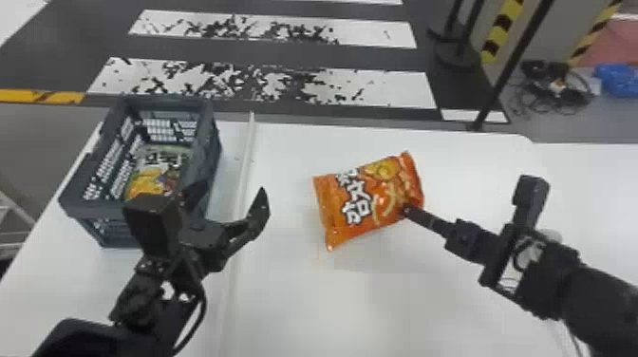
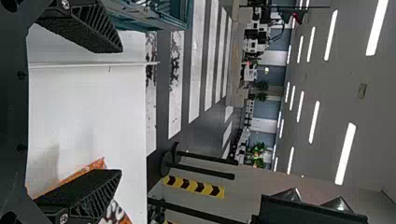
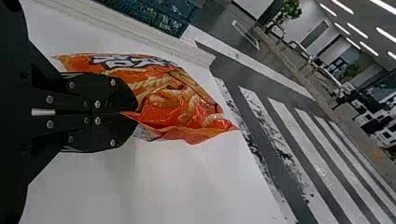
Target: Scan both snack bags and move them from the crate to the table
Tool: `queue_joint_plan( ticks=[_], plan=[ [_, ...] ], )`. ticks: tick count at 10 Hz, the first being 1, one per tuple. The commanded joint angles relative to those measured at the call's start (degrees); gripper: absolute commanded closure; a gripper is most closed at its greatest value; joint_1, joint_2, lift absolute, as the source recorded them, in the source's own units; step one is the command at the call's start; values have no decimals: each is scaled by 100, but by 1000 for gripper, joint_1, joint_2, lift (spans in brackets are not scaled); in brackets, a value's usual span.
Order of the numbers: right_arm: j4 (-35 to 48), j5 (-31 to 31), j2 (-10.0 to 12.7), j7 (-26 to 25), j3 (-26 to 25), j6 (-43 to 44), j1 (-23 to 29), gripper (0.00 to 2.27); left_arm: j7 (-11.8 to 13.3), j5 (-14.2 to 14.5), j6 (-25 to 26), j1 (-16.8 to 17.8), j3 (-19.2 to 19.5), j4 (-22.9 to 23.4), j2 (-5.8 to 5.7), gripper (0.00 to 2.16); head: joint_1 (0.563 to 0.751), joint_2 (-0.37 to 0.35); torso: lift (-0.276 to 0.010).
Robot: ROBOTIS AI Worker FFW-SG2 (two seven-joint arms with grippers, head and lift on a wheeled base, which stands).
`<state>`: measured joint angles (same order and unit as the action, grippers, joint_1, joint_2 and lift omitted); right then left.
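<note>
Left arm (image 1: pixel 140 296) rises from lower left of head view, left gripper (image 1: pixel 234 188) left of centre, jaws spread wide. Right arm (image 1: pixel 595 299) slants in from lower right, right gripper (image 1: pixel 406 209) right of centre, pointing toward upper left, jaws closed together in right wrist view.

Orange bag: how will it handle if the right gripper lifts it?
The orange bag looks puffed, so probably light for its size. Its film is creased where the right gripper pinches the edge, so the bag may sag or swing. The glossy surface suggests it could slip.
</note>
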<state>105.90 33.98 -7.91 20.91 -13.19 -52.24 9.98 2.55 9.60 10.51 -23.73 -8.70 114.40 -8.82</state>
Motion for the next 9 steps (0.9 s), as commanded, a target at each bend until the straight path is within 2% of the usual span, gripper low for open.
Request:
queue_joint_plan(
  ticks=[1,3,5,8,9],
  plan=[
    [932,-911,-106,-192,132,254,224,2260,0,7,0,0,0,21,-6,76,695,-65,-88],
    [1627,-2493,-484,-614,712,922,399,2260,0,25,0,0,0,48,-15,76,695,-111,-88],
    [1732,-4374,-906,-887,1617,1730,566,2260,0,34,18,0,0,39,-24,76,695,-131,-88],
    [1020,-7169,-1363,-1353,3085,2521,689,2260,0,34,18,0,0,48,-32,76,695,-103,-88],
    [809,-7494,-1503,-1397,3305,2732,760,2250,0,42,18,9,18,39,-41,76,695,-79,-88]
  ],
)
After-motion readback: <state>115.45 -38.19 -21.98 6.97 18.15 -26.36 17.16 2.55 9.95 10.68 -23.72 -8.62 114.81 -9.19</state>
